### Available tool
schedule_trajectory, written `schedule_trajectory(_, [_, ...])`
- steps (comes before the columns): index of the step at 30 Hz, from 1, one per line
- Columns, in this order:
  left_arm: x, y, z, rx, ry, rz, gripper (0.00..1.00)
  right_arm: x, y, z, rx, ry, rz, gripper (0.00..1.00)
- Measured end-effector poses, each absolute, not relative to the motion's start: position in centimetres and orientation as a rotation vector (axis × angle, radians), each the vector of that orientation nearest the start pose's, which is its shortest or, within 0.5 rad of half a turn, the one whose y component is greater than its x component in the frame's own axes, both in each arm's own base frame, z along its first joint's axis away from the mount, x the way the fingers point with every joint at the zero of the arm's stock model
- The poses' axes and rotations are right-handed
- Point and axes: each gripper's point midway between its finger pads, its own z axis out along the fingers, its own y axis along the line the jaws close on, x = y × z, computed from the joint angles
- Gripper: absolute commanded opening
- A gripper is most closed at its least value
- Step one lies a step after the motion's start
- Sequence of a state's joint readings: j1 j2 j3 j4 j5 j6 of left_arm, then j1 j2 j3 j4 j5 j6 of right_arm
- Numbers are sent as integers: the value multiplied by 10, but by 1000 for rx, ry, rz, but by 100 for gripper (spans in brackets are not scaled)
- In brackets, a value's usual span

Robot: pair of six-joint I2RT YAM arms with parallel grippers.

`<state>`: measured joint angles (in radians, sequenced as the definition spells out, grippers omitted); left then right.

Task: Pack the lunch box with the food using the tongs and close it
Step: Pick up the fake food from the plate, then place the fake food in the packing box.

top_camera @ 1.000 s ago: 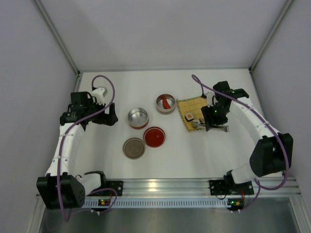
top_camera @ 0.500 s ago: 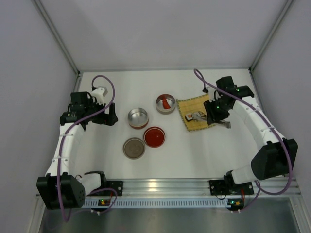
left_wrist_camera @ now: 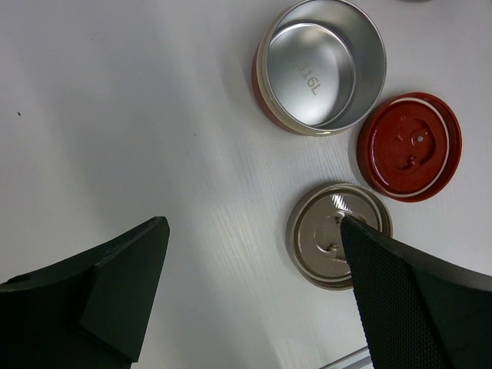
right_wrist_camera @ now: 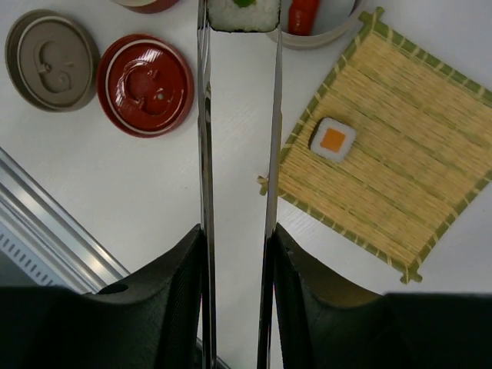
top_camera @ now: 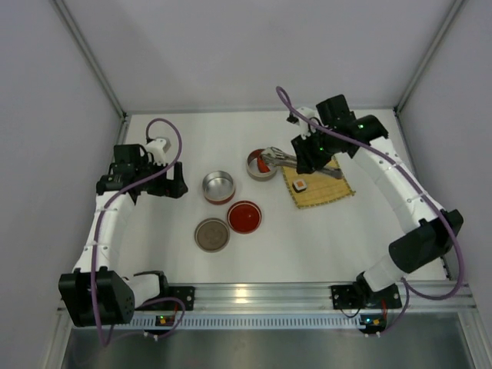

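My right gripper (right_wrist_camera: 238,238) is shut on the slim metal tongs (right_wrist_camera: 204,138), whose two arms run up between my fingers. A white sushi piece (right_wrist_camera: 244,14) with a dark wrap is pinched at the tongs' tips, right beside the lunch box tin (right_wrist_camera: 338,31) that holds the red piece (right_wrist_camera: 302,15). From above, the tongs (top_camera: 283,160) reach from my right gripper (top_camera: 307,157) over that tin (top_camera: 263,164). A second sushi piece (right_wrist_camera: 334,139) with an orange centre lies on the bamboo mat (right_wrist_camera: 384,146). My left gripper (left_wrist_camera: 254,254) stands open over bare table.
An empty steel tin (left_wrist_camera: 321,65) stands left of the filled one. A red lid (left_wrist_camera: 411,146) and a grey lid (left_wrist_camera: 334,234) lie flat in front of it. The mat (top_camera: 315,181) lies at the right. The table's metal front rail (right_wrist_camera: 46,223) runs close by.
My right arm has swung left from the mat to the tin with the red piece, carrying the tongs and a sushi piece. The left arm has stayed put.
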<state>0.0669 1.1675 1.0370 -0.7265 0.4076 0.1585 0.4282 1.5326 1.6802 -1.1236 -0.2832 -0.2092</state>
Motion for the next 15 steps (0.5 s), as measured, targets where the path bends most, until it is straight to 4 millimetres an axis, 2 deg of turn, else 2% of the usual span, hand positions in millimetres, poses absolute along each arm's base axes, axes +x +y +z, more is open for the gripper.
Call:
schedule_trajectory(6, [300, -41, 181, 258, 2349, -408, 98, 308, 244, 225, -1123, 2351, 494, 18])
schedule_trajectory(11, [305, -37, 182, 212, 2351, -456, 98, 314, 280, 201, -1233, 2356, 495, 18])
schedule_trajectory(15, [308, -36, 176, 186, 2370, -502, 98, 320, 303, 189, -1292, 2342, 487, 18])
